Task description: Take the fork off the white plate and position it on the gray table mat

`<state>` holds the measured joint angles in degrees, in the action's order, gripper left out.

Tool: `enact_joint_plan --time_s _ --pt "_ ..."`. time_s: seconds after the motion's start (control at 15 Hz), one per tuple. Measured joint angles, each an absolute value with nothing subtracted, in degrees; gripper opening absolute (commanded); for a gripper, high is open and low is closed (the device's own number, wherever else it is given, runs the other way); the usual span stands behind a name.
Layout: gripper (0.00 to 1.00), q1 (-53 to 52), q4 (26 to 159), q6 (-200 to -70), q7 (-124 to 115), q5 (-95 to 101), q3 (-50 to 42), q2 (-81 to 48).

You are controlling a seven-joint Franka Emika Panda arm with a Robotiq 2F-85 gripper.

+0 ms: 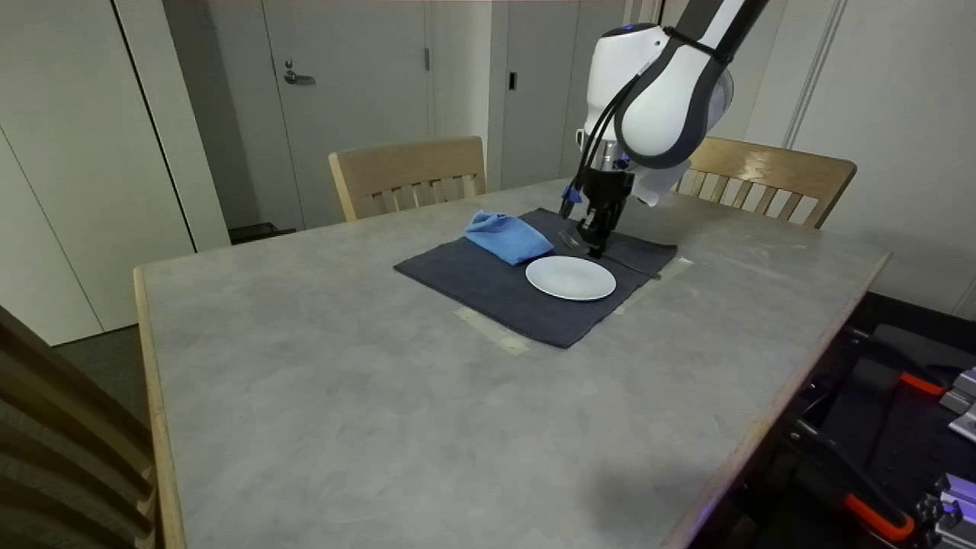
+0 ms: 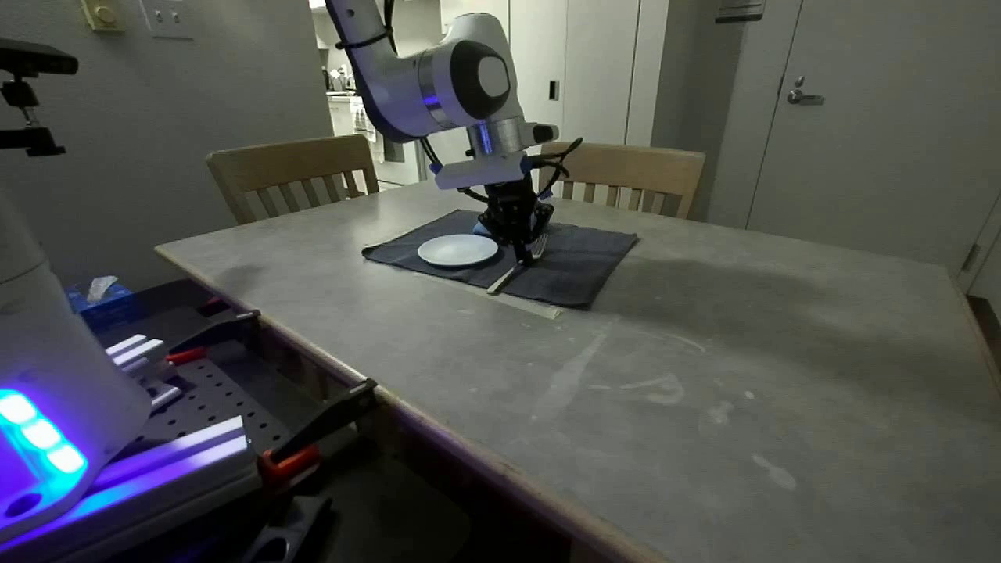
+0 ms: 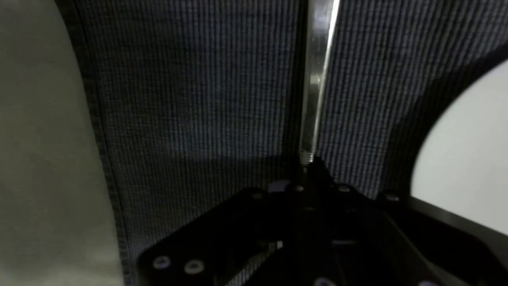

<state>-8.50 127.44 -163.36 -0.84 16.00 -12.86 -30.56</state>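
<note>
Black, the hand [image 3: 304,169] is narrowed around the silvery fork [image 3: 317,71], low over the gray table mat [image 1: 488,286]; whether fork and mat touch, I cannot tell. Just beside the hand lies the white plate [image 1: 570,278]; also near, a rumpled blue cloth [image 1: 507,238] rests on the mat. Farther out, tape strips [image 1: 492,330] follow the mat's edge on the marbled table [image 1: 343,396], wooden chairs [image 1: 412,165] stand around it, and a door [image 1: 354,114] is well apart.

From far away, I see my robot arm [image 1: 659,122], white and round with dark patches [image 2: 467,74]. Black cables [image 1: 605,122] run past a silver ring [image 1: 611,156], and a bit of blue [image 1: 572,195] shows by them. My gripper [image 2: 522,253] is black, with small round screws [image 3: 194,266]. On the base [image 2: 66,367], 3 lights [image 2: 41,435] glow white and blue.
</note>
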Motion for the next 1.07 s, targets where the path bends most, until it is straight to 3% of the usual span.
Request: enact_joint_plan --time_s 0.4,1.07 --pt "0.02 -11.46 131.64 -163.24 -7.54 18.51 -17.62 -28.72" --pt "0.02 -9.76 135.48 -163.88 -10.55 14.62 -15.06 -26.14"
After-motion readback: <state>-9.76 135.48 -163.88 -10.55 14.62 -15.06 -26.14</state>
